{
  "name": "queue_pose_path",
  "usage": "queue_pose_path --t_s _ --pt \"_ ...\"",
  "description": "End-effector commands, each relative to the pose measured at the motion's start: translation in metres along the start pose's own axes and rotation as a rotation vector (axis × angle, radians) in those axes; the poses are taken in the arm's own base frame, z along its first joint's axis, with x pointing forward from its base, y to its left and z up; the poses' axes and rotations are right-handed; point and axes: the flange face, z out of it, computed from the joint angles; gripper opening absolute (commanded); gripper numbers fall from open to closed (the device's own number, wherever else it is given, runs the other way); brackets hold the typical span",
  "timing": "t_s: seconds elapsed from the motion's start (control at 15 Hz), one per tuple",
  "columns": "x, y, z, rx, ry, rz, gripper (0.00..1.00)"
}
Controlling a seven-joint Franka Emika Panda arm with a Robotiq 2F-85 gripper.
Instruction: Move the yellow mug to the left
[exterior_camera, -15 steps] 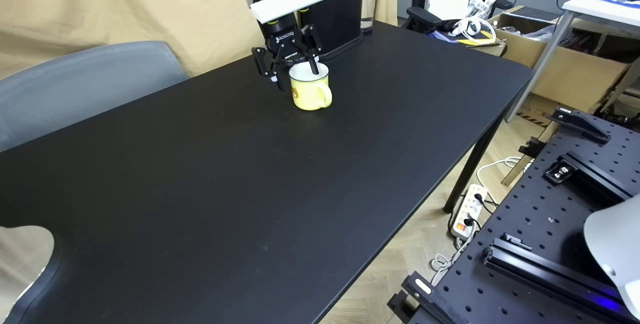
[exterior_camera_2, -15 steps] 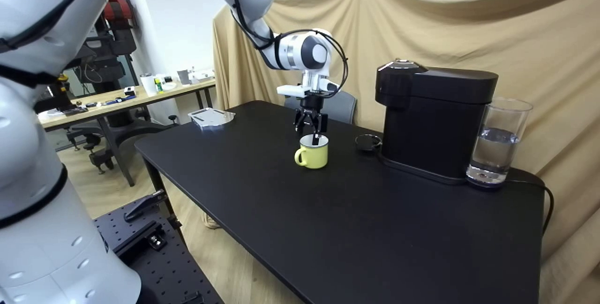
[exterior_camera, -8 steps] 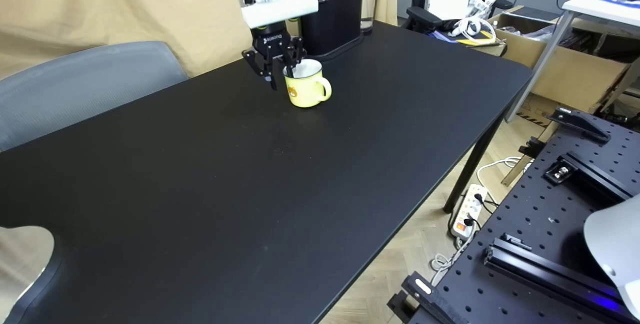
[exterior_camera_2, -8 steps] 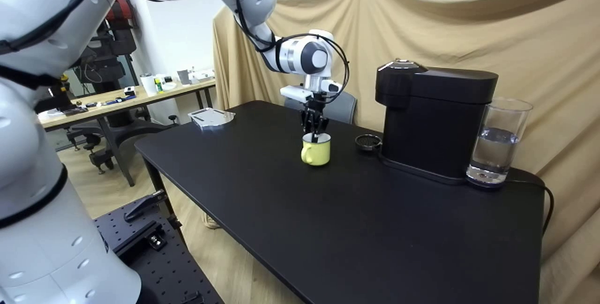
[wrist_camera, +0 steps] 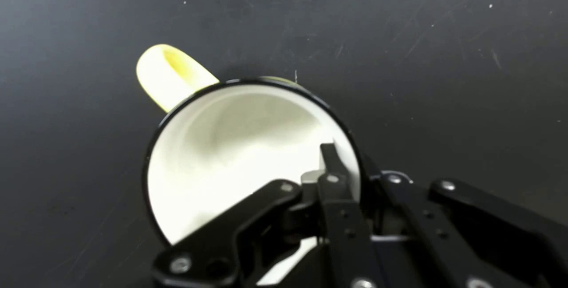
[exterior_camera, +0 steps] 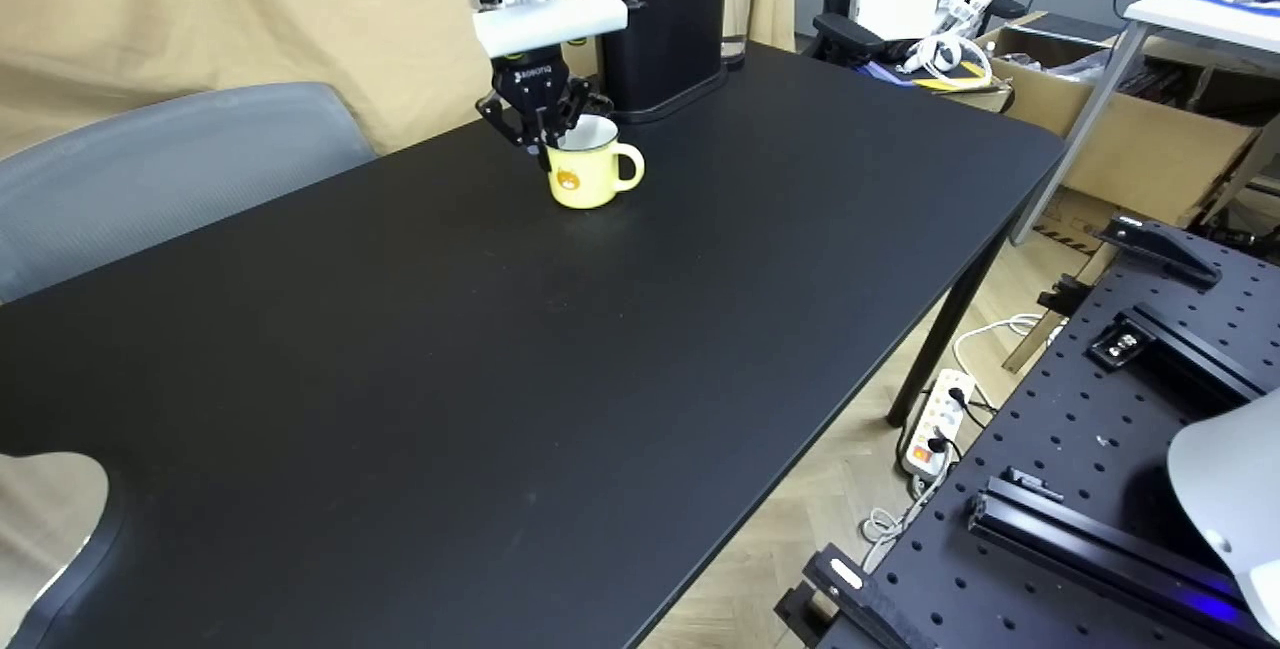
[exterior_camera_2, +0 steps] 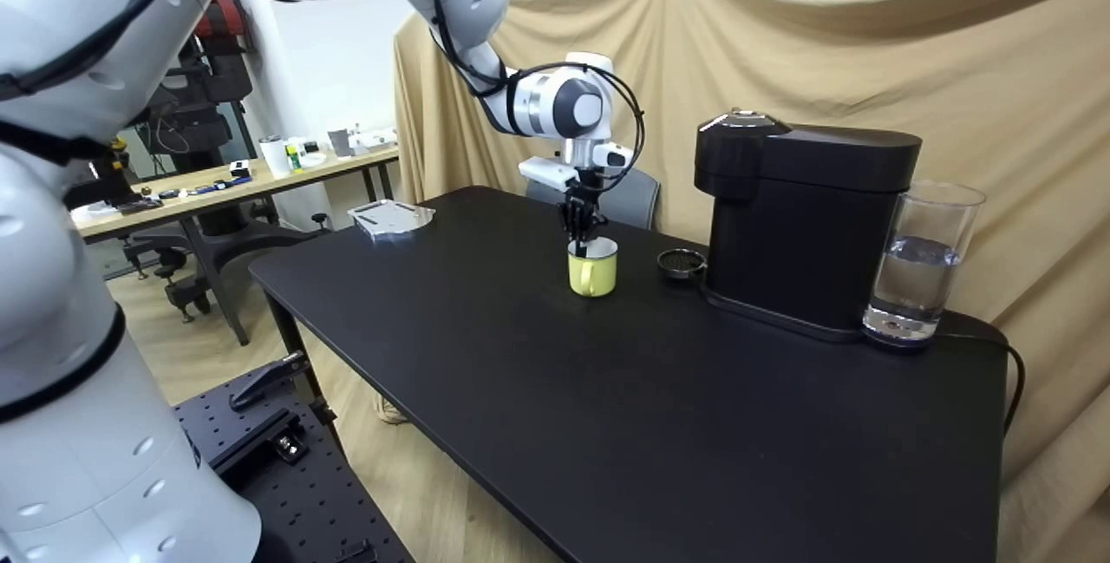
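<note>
The yellow mug [exterior_camera: 584, 179] is upright, near the black table's back edge in both exterior views. A bear-like print shows on its side, and its handle [exterior_camera: 632, 167] points right there. From above, in the wrist view, the mug's white inside [wrist_camera: 230, 146] and dark rim are visible, the handle at upper left. My gripper [wrist_camera: 348, 161] is shut on the mug's wall at the rim: one finger [wrist_camera: 330, 157] reaches inside, the other stays outside, its tip mostly hidden behind the wall. Whether the mug's base touches the table, I cannot tell.
A black coffee machine [exterior_camera_2: 806, 225] stands beyond the mug, with a round dark metal piece [exterior_camera_2: 681, 263] in front of it and a water container [exterior_camera_2: 915, 277] beside it. At the table's far end lies a pale flat plate [exterior_camera_2: 390, 218]. A grey chair [exterior_camera: 180, 169] borders the table.
My fingers have come together over the mug's rim. The mug has shifted and turned with the gripper: its handle has swung, and it is farther toward the back edge.
</note>
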Motion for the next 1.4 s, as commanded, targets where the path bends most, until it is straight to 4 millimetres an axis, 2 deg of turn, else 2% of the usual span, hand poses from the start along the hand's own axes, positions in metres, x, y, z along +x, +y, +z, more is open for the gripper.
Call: queue_pose_path --t_s 0.0,0.27,0.47,0.73,1.0,1.33 --pt "-0.006 -0.015 -0.022 -0.029 0.006 -0.014 0.03" --pt "-0.021 -0.052 -0.043 -0.102 -0.051 -0.094 0.03" --pt "-0.035 -0.094 -0.062 -0.135 -0.08 -0.173 0.03" --pt "-0.053 -0.151 -0.075 -0.099 -0.064 -0.271 0.03" --pt "-0.079 -0.194 -0.072 -0.067 -0.066 -0.391 0.03" --pt "-0.118 -0.225 -0.051 -0.052 -0.124 -0.469 0.03"
